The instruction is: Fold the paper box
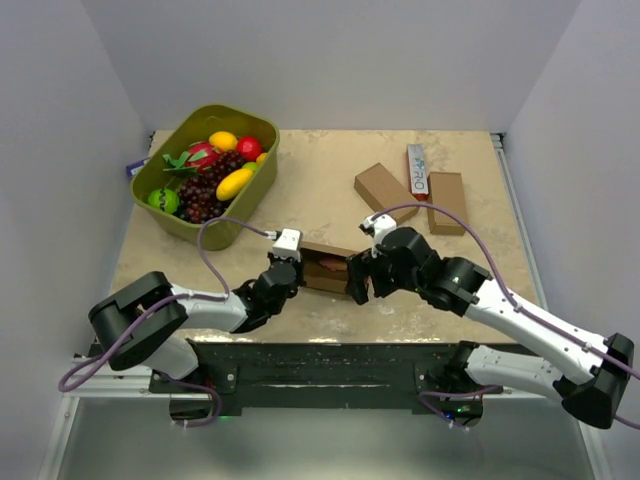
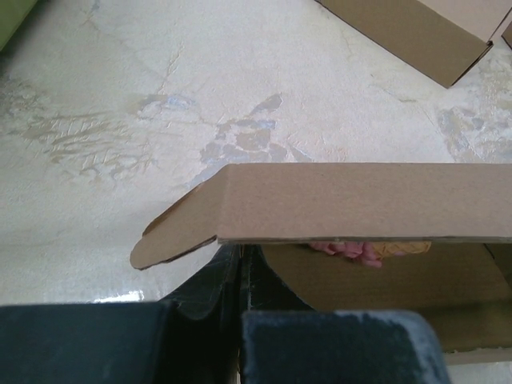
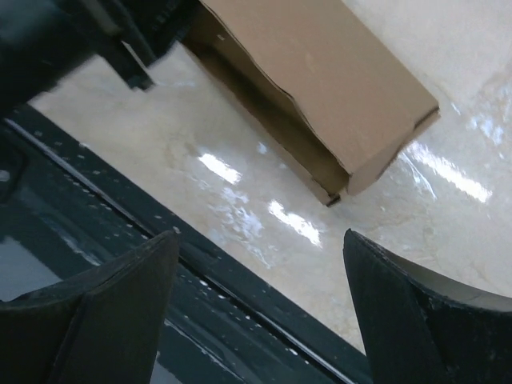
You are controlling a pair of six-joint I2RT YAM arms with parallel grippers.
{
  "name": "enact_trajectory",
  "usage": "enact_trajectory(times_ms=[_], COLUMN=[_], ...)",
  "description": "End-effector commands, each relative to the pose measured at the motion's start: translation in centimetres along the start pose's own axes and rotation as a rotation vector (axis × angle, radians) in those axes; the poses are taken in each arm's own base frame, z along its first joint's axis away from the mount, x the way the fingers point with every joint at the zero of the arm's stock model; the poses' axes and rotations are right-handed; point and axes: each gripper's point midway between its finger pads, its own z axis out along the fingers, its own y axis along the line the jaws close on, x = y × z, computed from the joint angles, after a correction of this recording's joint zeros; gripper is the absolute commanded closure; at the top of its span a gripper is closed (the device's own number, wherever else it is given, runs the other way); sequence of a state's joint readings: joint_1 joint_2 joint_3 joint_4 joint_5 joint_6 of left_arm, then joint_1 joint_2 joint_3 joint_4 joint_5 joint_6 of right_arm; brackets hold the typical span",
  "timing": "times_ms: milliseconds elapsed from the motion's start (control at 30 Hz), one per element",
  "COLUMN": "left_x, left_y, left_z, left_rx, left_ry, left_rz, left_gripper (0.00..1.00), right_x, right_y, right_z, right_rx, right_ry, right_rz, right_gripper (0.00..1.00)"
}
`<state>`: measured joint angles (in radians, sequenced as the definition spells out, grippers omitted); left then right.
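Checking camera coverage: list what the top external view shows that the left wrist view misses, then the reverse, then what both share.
Only top external: the colourful toy fruit, the narrow white-and-red printed carton and the right arm. Only left wrist: the rounded side flap sticking out at the left end of the shallow brown corrugated-cardboard paper box. Both: that paper box, a plain brown cardboard box behind it, and the mottled beige tabletop.

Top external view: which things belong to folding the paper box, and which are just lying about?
Job in hand: paper box, left end effector, right end effector.
Lying about: green tub of fruit, brown box, second brown box, white-and-red carton.
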<state>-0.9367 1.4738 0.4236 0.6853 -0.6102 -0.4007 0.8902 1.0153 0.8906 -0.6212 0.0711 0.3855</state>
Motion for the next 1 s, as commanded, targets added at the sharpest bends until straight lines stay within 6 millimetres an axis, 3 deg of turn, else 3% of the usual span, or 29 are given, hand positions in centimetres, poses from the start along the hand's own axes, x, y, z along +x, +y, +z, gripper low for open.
enact_trajectory(times_ms=[0,100,200,300,433,467,533,667,833,900,967], left_x=[5.6,6.0,6.4,6.7,6.6,6.6,6.6,6.6,5.4,5.8,4.8], left_y=[2.8,2.7,2.5,2.3,1.9,1.7,1.8,1.8,1.7,1.5,1.0], left_z=[-1.2,-1.2,-1.2,-1.3,-1.8,-2.0,-2.3,-3.2,-5.0,-5.9,-6.8], left_rx=[-0.051,-0.041,-0.035,-0.027,-0.003,0.005,0.012,0.03,0.074,0.115,0.16], left_ry=[0.157,0.164,0.17,0.178,0.178,0.178,0.178,0.193,0.175,0.196,0.176], left_rz=[0.156,0.187,0.205,0.219,0.215,0.216,0.205,0.201,0.133,0.112,0.076], left_gripper=[1.0,1.0,1.0,1.0,0.97,0.86,0.76,0.53,0.38,0.36,0.33], right_x=[-5.8,-9.1,-11.0,-11.2,-9.7,-9.0,-8.2,-4.5,-2.3,-2.1,-2.1], right_y=[3.3,3.6,3.8,3.2,2.1,1.1,0.4,-0.8,-1.5,-1.6,-1.8], right_z=[-3.8,-4.3,-3.3,-1.7,2.1,3.0,4.5,8.0,9.6,9.9,9.9], right_rx=[-0.136,-0.129,-0.116,-0.069,-0.004,0.046,0.08,0.14,0.163,0.169,0.18], right_ry=[-0.176,-0.291,-0.356,-0.352,-0.316,-0.316,-0.3,-0.182,-0.137,-0.133,-0.132], right_rz=[0.016,0.092,0.146,0.159,0.174,0.177,0.178,0.174,0.184,0.182,0.182], right_gripper=[0.14,0.17,0.2,0.21,0.23,0.24,0.24,0.25,0.26,0.26,0.26])
